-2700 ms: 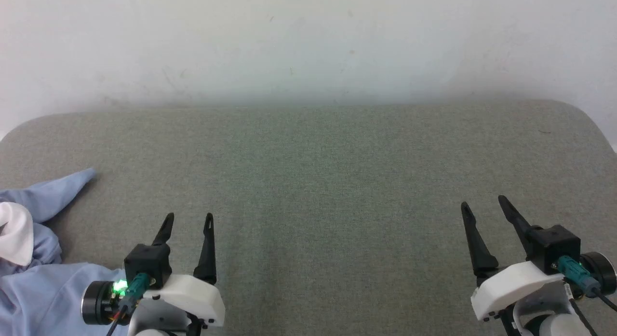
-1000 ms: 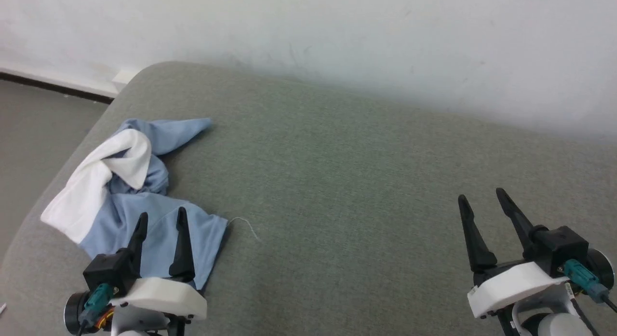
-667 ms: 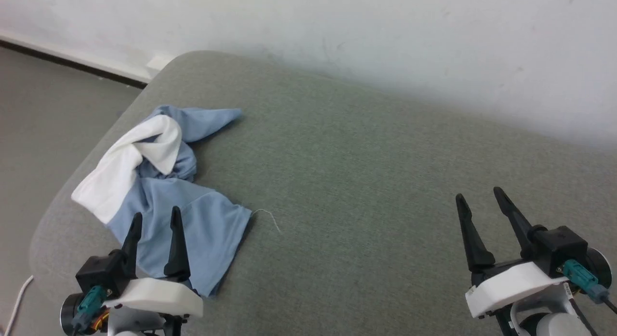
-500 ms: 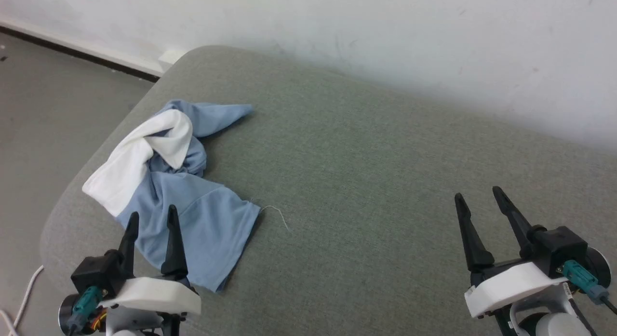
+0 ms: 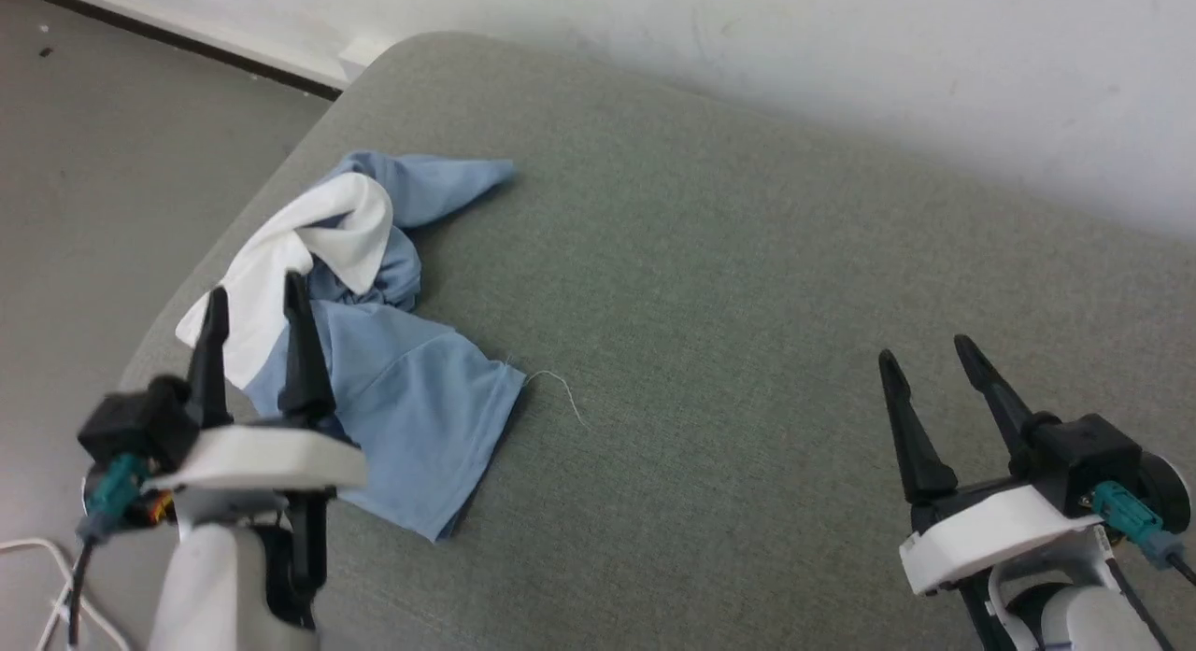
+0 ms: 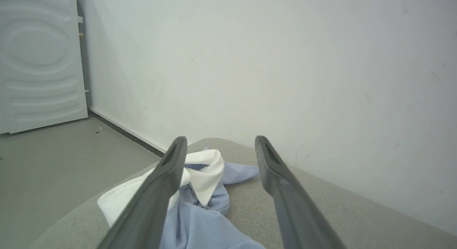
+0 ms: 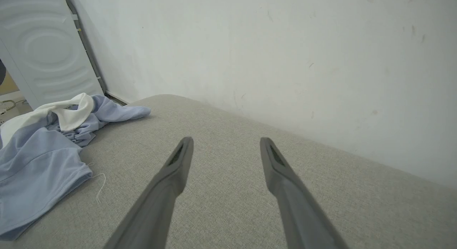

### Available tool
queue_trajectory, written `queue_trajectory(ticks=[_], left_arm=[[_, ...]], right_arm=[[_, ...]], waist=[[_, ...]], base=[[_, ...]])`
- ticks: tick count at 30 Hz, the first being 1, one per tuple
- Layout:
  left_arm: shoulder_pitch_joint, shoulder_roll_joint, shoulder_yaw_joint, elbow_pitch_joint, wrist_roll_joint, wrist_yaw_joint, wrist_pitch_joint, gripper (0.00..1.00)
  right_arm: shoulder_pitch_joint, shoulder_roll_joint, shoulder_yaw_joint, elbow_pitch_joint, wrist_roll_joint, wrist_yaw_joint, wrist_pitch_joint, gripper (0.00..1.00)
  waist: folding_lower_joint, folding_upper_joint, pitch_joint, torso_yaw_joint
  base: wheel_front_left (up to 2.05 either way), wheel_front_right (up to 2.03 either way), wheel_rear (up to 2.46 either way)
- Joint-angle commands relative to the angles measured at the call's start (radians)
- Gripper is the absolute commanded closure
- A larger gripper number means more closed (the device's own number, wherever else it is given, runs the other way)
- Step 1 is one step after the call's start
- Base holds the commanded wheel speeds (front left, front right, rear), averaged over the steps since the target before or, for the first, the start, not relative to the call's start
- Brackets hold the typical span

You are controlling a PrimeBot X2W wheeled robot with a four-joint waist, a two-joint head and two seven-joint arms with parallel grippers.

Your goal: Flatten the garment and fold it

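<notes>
Grey padded surface (image 5: 747, 259) with one crumpled blue garment (image 5: 411, 408) at its left end, two robot grippers poised
The garment, a polo shirt, lies bunched with its one white collar (image 5: 318, 240) twisted on top, nothing spread flat yet. The left gripper (image 5: 255, 285) hovers over the shirt's near-left part, fingers apart and empty; the right gripper (image 5: 923, 350) sits well apart from the cloth, fingers likewise spread, holding nothing. This looks like the first reach: the next move likely calls for pinching an edge and drawing it toward the open middle. One loose thread (image 5: 561, 394) trails from the hem
</notes>
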Motion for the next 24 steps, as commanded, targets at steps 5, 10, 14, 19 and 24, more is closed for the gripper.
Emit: queue_trajectory(ticks=[5,10,14,19,24], left_arm=[[-0.171,0.015,0.042,0.079,-0.008,-0.043,-0.017,0.0],[-0.332,0.072,0.048,0.235,-0.021,-0.064,-0.01,0.0],[-0.456,0.141,0.057,0.395,-0.047,-0.077,0.074,0.0],[-0.582,0.214,0.073,0.622,-0.105,-0.093,0.236,0.0],[-0.665,0.263,0.103,0.853,-0.174,-0.095,0.429,0.0]], right_arm=[[-0.051,0.002,0.013,-0.027,-0.021,-0.001,0.026,0.0],[-0.083,0.003,0.017,-0.035,-0.03,-0.001,0.038,0.0],[-0.108,0.003,0.022,-0.033,-0.027,-0.001,0.039,0.0],[-0.134,0.003,0.029,-0.023,-0.024,-0.001,0.039,0.0],[-0.161,0.003,0.045,-0.013,-0.017,-0.001,0.039,0.0]], waist=[[-0.0001,0.0,0.096,-0.011],[-0.0001,0.0,0.155,-0.038],[-0.0001,0.0,0.2,-0.068],[-0.0001,0.0,0.248,-0.098],[-0.0001,0.0,0.285,-0.122]], base=[[0.0,0.0,0.0],[0.0,0.0,0.0],[0.0,0.0,0.0],[0.0,0.0,0.0],[0.0,0.0,0.0]])
